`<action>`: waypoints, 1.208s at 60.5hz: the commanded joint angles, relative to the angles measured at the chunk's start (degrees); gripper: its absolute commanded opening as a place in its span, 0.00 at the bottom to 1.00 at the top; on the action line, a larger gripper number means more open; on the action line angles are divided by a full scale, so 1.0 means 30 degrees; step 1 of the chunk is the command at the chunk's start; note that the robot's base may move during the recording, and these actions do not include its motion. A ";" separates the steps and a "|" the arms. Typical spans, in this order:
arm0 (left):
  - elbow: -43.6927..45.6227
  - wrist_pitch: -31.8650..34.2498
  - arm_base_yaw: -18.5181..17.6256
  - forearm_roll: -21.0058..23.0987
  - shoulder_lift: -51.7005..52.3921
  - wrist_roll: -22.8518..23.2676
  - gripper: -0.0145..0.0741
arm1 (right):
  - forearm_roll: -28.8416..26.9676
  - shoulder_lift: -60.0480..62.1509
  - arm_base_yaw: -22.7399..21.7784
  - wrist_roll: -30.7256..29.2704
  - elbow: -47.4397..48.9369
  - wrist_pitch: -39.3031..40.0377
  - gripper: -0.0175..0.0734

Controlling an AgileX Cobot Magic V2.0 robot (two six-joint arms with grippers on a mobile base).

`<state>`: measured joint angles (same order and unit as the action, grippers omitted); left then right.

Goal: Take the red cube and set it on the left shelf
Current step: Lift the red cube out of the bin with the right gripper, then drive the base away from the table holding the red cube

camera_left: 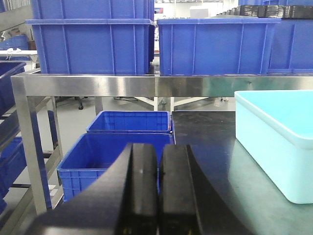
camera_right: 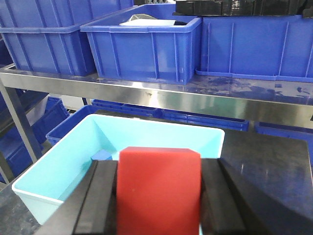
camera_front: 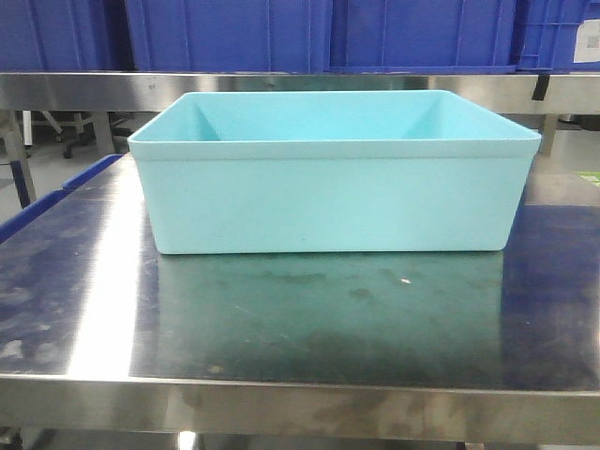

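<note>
Right wrist: blk gripper (camera_right: 159, 198) clamps smooth red cube (camera_right: 159, 181).

We see a pale turquoise tub (camera_front: 333, 202) standing upright on the steel worktop (camera_front: 300, 319). In the right wrist view, a small blue object (camera_right: 101, 155) lies on its floor, partly hidden. Behind and above the tub runs a row of dark blue crates (camera_front: 225, 33), and two lower crates (camera_left: 129, 122) sit down beside the worktop's edge, one just behind the other.
</note>
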<state>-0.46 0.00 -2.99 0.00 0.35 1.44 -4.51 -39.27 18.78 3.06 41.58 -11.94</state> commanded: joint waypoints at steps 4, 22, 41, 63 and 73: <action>-0.0469 0.1581 -0.0009 0.0000 0.0287 -0.0005 0.28 | 0.0198 0.0017 -0.0094 0.0014 0.0561 0.1819 0.22; -0.0469 0.1581 -0.0009 0.0000 0.0287 -0.0005 0.28 | 0.0198 0.0017 -0.0094 0.0014 0.0561 0.1819 0.22; -0.0469 0.1581 -0.0009 0.0000 0.0287 -0.0005 0.28 | 0.0198 0.0017 -0.0094 0.0014 0.0561 0.1819 0.22; -0.0469 0.1581 -0.0009 0.0000 0.0287 -0.0005 0.28 | 0.0198 0.0017 -0.0094 0.0014 0.0561 0.1819 0.22; -0.0469 0.1581 -0.0009 0.0000 0.0287 -0.0005 0.28 | 0.0198 0.0017 -0.0094 0.0014 0.0561 0.1819 0.22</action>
<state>-0.46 0.00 -2.99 0.00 0.35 1.44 -4.51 -39.27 18.78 3.06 41.58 -11.94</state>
